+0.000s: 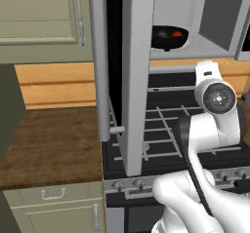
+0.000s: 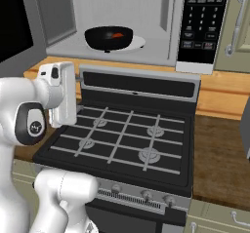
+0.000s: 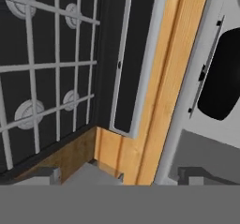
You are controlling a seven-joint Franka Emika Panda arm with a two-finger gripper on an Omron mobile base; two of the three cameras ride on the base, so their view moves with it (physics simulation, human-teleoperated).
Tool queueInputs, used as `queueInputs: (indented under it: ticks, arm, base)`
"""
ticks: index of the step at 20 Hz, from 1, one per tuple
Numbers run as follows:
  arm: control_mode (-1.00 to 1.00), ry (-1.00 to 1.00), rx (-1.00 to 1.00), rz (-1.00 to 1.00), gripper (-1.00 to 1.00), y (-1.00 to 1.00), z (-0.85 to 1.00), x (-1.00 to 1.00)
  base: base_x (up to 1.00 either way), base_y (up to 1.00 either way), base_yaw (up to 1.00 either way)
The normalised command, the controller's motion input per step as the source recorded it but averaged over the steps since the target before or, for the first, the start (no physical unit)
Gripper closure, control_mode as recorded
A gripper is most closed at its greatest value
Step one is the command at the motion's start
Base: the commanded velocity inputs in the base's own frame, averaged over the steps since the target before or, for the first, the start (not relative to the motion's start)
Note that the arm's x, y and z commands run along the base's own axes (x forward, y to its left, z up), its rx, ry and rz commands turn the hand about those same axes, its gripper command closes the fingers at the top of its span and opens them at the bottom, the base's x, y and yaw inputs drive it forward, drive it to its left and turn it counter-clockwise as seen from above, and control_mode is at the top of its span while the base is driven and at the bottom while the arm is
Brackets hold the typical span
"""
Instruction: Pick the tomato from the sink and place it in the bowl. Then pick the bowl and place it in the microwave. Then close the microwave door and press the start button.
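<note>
The black bowl (image 2: 109, 37) sits in the open microwave (image 2: 161, 51), the tomato (image 2: 117, 34) half hidden inside; the gripper (image 3: 117, 174), barely visible, is spread wide and empty.

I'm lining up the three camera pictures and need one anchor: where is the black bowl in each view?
Left base view: the bowl sits top centre-right, inside the microwave, behind the open microwave door.
Right base view: the bowl sits upper left of centre, on the white turntable.
Hand view: not in it.
Shared landmark: the stove grates.
</note>
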Motion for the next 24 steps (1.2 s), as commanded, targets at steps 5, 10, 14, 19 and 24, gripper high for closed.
queueInputs:
  ticks: [5,10,14,19,24]
  arm:
    - [-1.0,0.0,-0.24,0.0,-1.0,0.0,-0.04,-0.15]
    - [-1.0,0.0,-0.23,0.0,-1.0,0.0,-0.09,-0.16]
    - [-1.0,0.0,-0.17,0.0,-1.0,0.0,-0.1,-0.11]
    - [-1.0,0.01,-0.18,0.0,-1.0,-0.04,-0.2,-0.02]
    - [-1.0,0.0,-0.03,-0.1,-1.0,-0.43,0.0,0.0]
  base:
    - [0.0,0.0,0.0]
    - [0.0,0.0,0.0]
    - [0.0,0.0,0.0]
    - [0.0,0.0,0.0]
    - [0.0,0.0,0.0]
